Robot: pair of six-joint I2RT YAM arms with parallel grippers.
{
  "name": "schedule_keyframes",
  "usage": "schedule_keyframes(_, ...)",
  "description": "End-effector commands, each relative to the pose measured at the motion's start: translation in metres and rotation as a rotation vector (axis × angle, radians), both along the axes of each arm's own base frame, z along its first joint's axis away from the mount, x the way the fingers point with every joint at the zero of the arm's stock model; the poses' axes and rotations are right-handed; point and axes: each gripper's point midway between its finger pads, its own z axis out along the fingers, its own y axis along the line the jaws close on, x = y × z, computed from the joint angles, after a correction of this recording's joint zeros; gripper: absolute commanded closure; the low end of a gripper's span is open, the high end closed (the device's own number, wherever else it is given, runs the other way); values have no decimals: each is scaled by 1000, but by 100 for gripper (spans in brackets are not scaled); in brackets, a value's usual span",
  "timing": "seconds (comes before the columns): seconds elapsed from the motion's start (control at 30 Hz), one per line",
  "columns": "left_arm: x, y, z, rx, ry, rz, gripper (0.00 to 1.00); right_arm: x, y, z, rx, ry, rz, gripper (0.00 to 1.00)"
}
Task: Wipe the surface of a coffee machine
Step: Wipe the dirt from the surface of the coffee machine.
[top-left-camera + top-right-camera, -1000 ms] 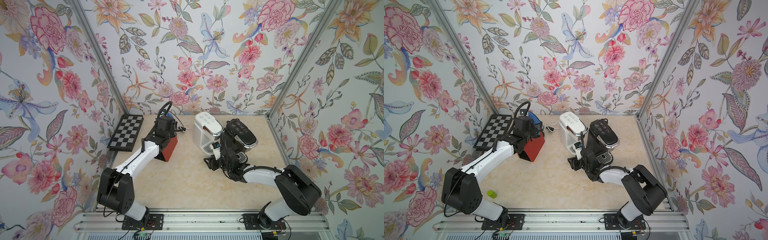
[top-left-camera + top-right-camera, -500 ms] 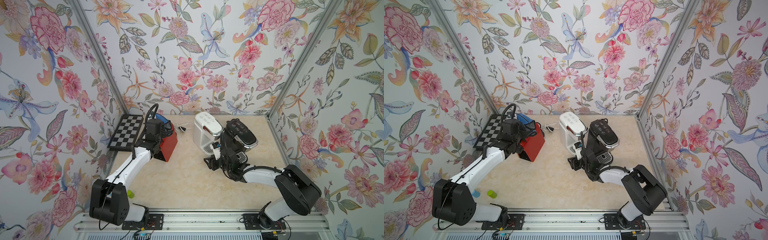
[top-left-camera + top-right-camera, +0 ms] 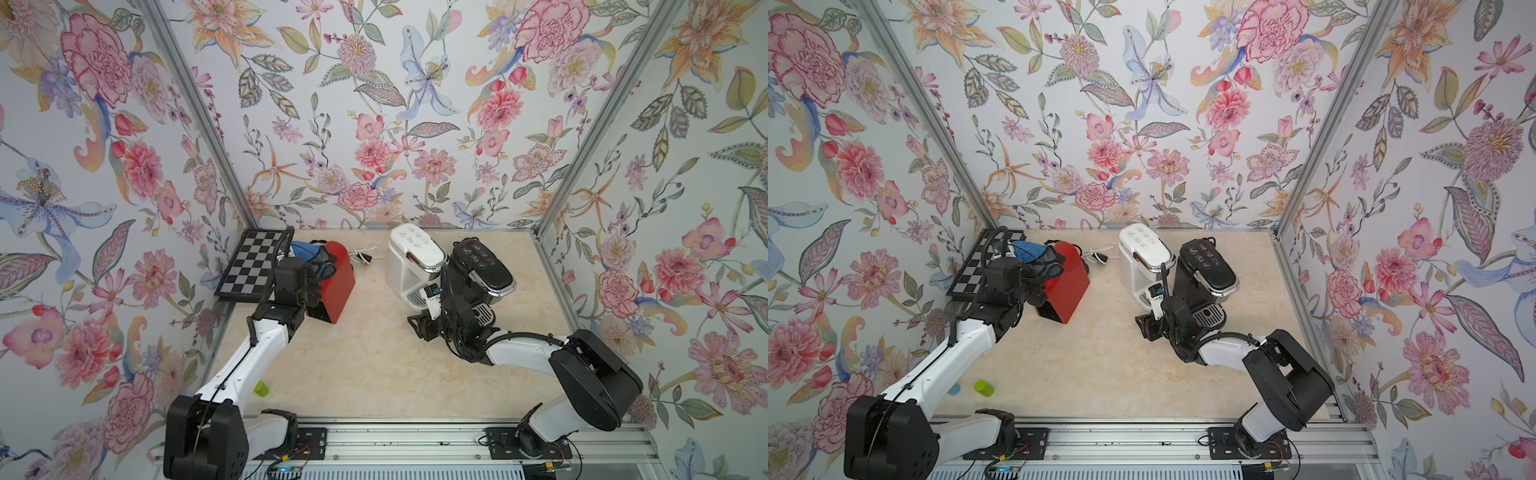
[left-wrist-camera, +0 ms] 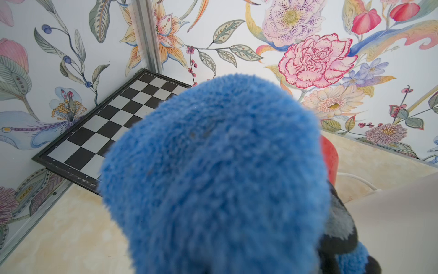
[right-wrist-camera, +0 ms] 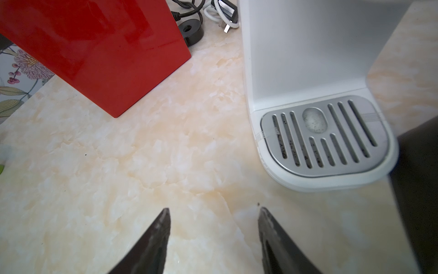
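Observation:
Three coffee machines stand on the marble table: a red one [image 3: 337, 286] at the left, a white one [image 3: 409, 253] in the middle and a black one [image 3: 482, 266] to its right. My left gripper [image 3: 1040, 270] is shut on a fluffy blue cloth [image 3: 308, 252] against the red machine's upper left side. In the left wrist view the blue cloth [image 4: 213, 178] hides the jaws. My right gripper [image 5: 214, 210] hangs open and empty just above the table, in front of the white machine's drip tray [image 5: 324, 135].
A chessboard [image 3: 249, 266] lies in the far left corner beside the red machine. Loose cables and a plug [image 3: 365, 255] lie between the red and white machines. A small green cylinder [image 3: 983, 387] and a blue disc [image 3: 954, 389] sit near the left arm's base.
My left arm has swung left with the cloth, from over the red machine toward its chessboard side. The right arm has not moved.

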Motion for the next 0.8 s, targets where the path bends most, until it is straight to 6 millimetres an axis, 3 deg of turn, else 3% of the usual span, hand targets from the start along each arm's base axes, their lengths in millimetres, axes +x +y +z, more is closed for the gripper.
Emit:
schedule_keyframes(0.0,-13,8,-34,0,101,14,95,3,6,10,16,-15,4,40)
schedule_keyframes(0.23,-23,17,-56,2,147,27,95,4,5,9,11,-14,0,40)
schedule_keyframes(0.53,-45,46,-86,-11,221,98,94,4,6,8,14,-12,5,40)
schedule_keyframes(0.77,-58,47,-95,-28,228,94,94,4,7,6,11,-8,5,40)
